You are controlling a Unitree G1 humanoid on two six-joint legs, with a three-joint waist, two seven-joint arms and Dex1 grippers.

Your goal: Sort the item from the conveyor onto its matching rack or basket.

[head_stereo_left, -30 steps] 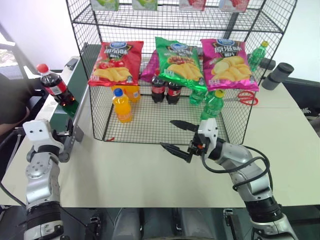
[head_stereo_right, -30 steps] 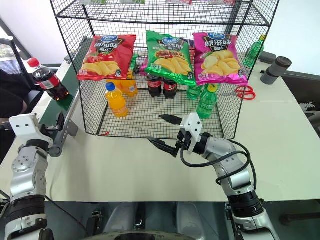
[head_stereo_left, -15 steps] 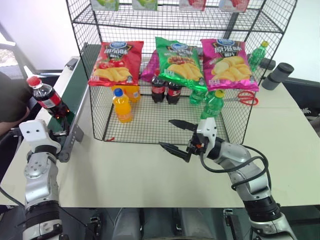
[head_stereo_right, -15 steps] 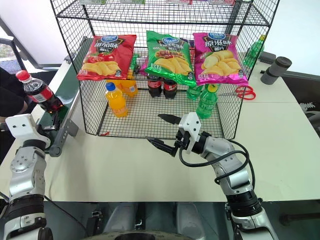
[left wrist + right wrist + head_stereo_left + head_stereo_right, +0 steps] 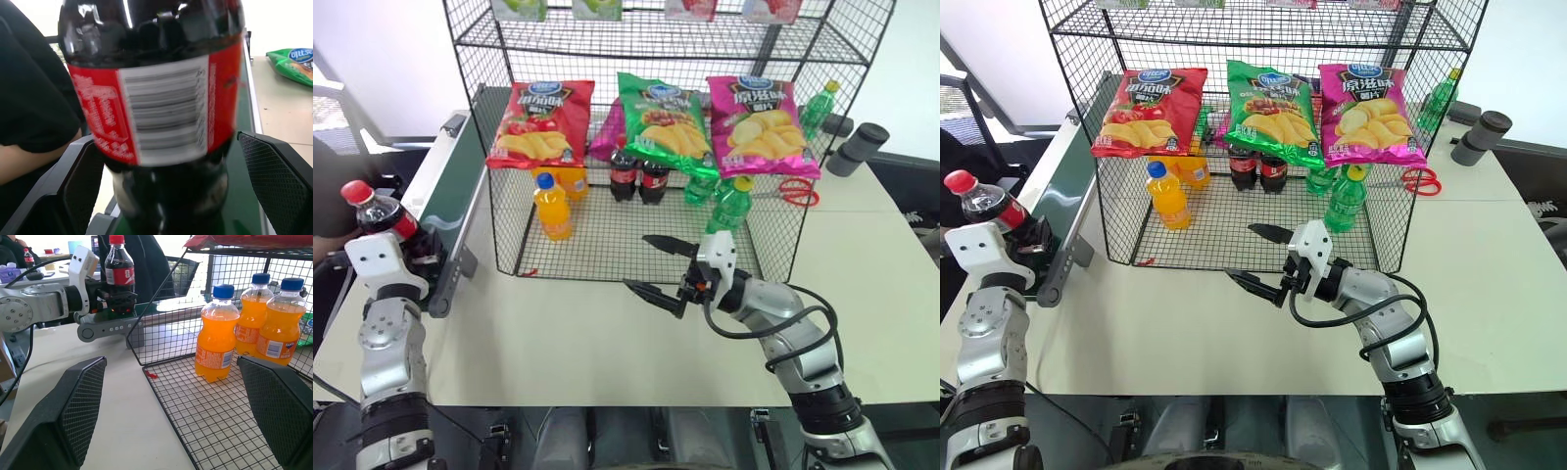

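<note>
- The cola bottle [image 5: 374, 210] stands upright at the near end of the conveyor [image 5: 450, 201], on the far left of the scene, with its red cap on top and its long axis vertical.
- The left gripper [image 5: 171, 196] sits right at that bottle: in the left wrist view the bottle's dark lower body lies straight ahead between the two black fingers [image 5: 80, 181], with a visible gap on each side. The jaws stand wide apart and are not yet clamped on anything.
- Judged from this, the left arm is plainly the nearer one, and the coming move turns on closing across the bottle's width just below the red label, with the bottle kept upright.
- The rack [image 5: 636, 235] stands to the right of the conveyor; its low basket tier already holds two cola bottles [image 5: 636, 176] near the middle, behind the orange soda bottle [image 5: 551, 208].
- The right gripper [image 5: 658, 266] hovers over the table just in front of the rack's base, well apart from the conveyor bottle, with its fingers spread and empty.
- A person's dark sleeve and forearm [image 5: 34, 117] show just behind the bottle.
</note>
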